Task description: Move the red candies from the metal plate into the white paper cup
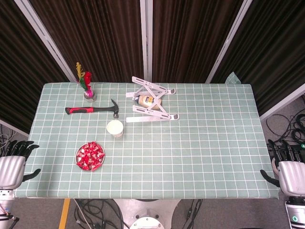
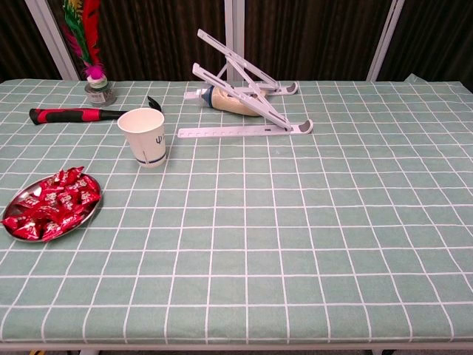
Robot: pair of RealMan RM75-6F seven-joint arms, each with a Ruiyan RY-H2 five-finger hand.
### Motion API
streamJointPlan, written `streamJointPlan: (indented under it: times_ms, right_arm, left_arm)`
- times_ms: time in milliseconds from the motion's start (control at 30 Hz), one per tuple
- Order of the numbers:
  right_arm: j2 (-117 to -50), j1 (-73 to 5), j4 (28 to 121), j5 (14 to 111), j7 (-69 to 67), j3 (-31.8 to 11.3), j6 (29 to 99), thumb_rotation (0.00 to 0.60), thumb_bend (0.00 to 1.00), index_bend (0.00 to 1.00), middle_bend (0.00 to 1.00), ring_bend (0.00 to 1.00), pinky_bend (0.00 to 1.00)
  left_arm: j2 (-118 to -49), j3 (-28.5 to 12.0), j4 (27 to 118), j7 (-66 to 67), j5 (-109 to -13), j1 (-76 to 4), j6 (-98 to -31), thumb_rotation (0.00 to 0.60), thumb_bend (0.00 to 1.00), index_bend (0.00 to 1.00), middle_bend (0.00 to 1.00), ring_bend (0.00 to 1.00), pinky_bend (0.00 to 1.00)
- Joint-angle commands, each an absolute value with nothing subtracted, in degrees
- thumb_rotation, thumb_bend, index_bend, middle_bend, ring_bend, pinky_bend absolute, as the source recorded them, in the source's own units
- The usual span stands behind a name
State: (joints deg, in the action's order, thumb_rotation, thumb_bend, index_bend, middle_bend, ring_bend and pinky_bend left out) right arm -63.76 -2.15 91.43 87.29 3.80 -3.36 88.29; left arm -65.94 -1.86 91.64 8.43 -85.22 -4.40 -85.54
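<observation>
- The red candies (image 1: 90, 155) lie heaped on the metal plate (image 1: 100, 163), which sits on the worktop (image 1: 205, 152) about level with the left hand (image 1: 13, 164) and inward of its fingers (image 1: 23, 147).
- The white paper cup (image 1: 115, 129) stands upright and looks empty, just beyond the plate from those fingers; none of the candies is in it yet.
- Both hands rest at the near corners of the worktop holding nothing. The left fingers are spread apart; the right hand (image 1: 289, 167) looks the same, though the frame edge cuts it off, so I am less sure of it.
- The candies are probably light, small, crinkly-wrapped pieces: slick film that slides rather than squashes. A pinch across one wrapper's middle, taken from the top of the heap, seems safest.
- The shallow plate may skate or tip if pressed at its rim.
- The cup is light and thin-walled, so a nudge could topple it; drop the candies from above its mouth.
- The claw hammer (image 1: 93, 110) beyond the cup is clear of the route.
</observation>
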Motion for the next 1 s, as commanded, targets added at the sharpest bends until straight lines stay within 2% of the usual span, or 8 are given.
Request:
streamJointPlan:
  times_ms: [33, 467, 1000]
  right_arm:
    - [-63.7, -2.22, 91.58, 87.21, 3.96, -3.38, 88.09, 0.6, 0.1, 0.08, 0.23, 0.05, 0.14]
    - [-63.04, -2.38, 92.3, 86.94, 4.61, -3.83, 88.03, 0.6, 0.1, 0.08, 0.24, 0.05, 0.14]
    - [-61.63, -2.41, 92.76, 86.76, 4.79, -4.65, 88.7, 0.6, 0.1, 0.08, 0.23, 0.06, 0.15]
  left_arm:
    - [-66.13, -1.98, 91.58, 8.85, -84.93, -4.32, -85.64, 0.6, 0.06, 0.33, 0.3, 0.2, 0.14]
    - [-66.8, -1.99, 91.08, 9.45, -85.05, -4.19, -85.97, 0.6, 0.06, 0.33, 0.3, 0.2, 0.14]
    - [-66.33, -2.24, 91.87, 8.05, -87.27, -7.35, -82.69, 0.6, 0.06, 0.34, 0.31, 0.2, 0.14]
